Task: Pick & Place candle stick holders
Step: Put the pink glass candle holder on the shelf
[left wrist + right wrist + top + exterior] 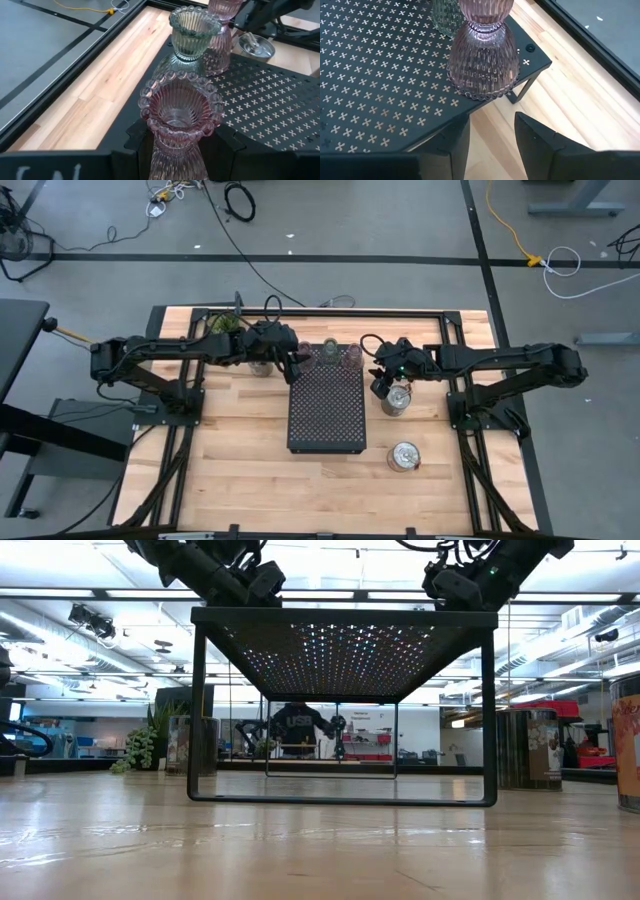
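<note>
A pinkish-brown holder [177,117] stands between the fingers of my left gripper [296,366] at the far left corner of the black perforated tray [325,420]. The pale green holder [190,35] and a second pinkish-brown holder [482,55] stand on their wide bases on the tray's far edge. My right gripper [492,142] is open and empty, just off the tray's far right corner, beside that holder and above a silvery tin can [397,399]. Another silvery can [404,457] stands on the table right of the tray. A third silvery can [260,367] shows under my left arm. My left gripper holds the pinkish-brown holder by its ribbed lower body [175,160], below the beaded cup rim, pinched between the two fingers [142,147]. The fingers slant down from the table's left side. The holder is upright; its base is hidden, so I cannot tell whether it rests on the tray.
The tray stands on thin legs above the wooden table [340,840]. A small leafy potted plant [228,323] stands at the far left behind my left arm. Black frame rails [320,310] run along the table's far edge. Bare wood lies near the tray's front.
</note>
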